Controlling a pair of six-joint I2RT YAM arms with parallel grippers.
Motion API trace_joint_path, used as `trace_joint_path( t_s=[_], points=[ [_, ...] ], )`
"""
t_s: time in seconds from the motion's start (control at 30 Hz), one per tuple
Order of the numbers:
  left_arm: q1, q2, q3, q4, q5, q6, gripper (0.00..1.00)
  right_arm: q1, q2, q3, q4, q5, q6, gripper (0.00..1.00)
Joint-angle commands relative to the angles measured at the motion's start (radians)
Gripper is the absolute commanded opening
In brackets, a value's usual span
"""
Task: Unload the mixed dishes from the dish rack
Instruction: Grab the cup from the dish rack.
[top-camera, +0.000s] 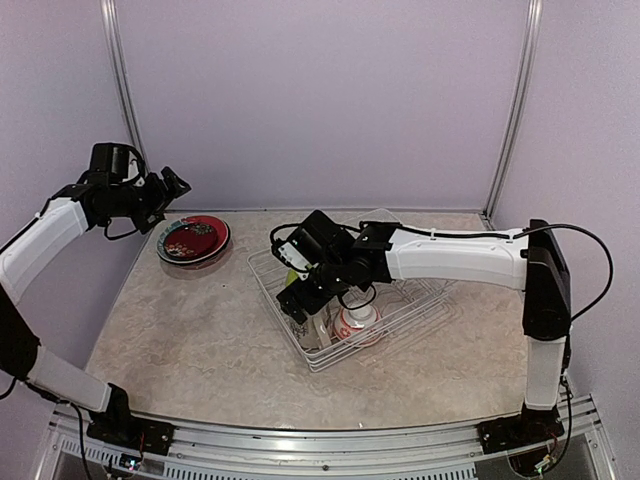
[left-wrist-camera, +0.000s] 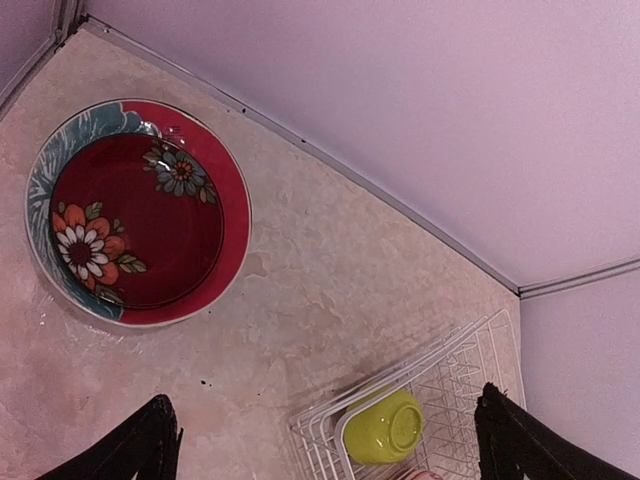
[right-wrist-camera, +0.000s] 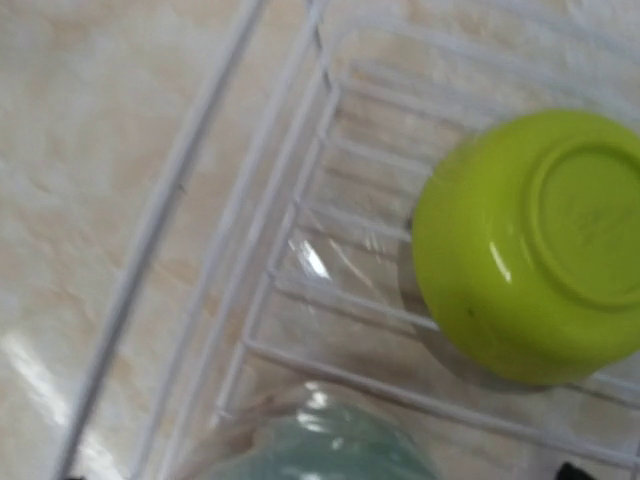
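The white wire dish rack (top-camera: 400, 305) stands mid-table. A lime-green bowl (top-camera: 293, 256) lies upside down in its far left corner, also in the left wrist view (left-wrist-camera: 385, 428) and the right wrist view (right-wrist-camera: 540, 240). A white-and-red small bowl (top-camera: 358, 322) sits in the rack's near part. A red flowered plate (top-camera: 193, 238) lies on the table left of the rack, also in the left wrist view (left-wrist-camera: 140, 215). My right gripper (top-camera: 298, 303) is low inside the rack's left end, jaws wide, over a blurred pale green glossy thing (right-wrist-camera: 320, 450). My left gripper (top-camera: 172, 188) hangs open and empty, high above the plate.
The rack's wires (right-wrist-camera: 330, 300) run close under my right gripper. The rack's left rim (left-wrist-camera: 400, 385) shows at the bottom of the left wrist view. Purple walls close the table at the back and sides. The marbled tabletop (top-camera: 200, 330) stretches left of the rack.
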Motion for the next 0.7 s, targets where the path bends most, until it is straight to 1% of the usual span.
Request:
trace_joint_path(
  t_s=[0.0,0.2,0.4,0.67],
  points=[
    [-0.013,-0.017,0.031,-0.029,-0.024,0.026,0.99,0.013,0.029,0.022,-0.073,0.058,-0.009,0.98],
    [-0.018,-0.004,0.039,-0.028,-0.018,0.026,0.99,0.013,-0.020,-0.035,-0.015,0.023,0.004,0.82],
    [-0.041,0.022,0.067,-0.027,-0.005,0.023,0.99,0.013,-0.045,-0.045,0.021,0.006,0.007,0.67],
    [-0.074,0.042,0.095,-0.037,0.003,0.029,0.99,0.002,-0.098,-0.043,0.080,0.053,-0.004,0.40]
  ],
)
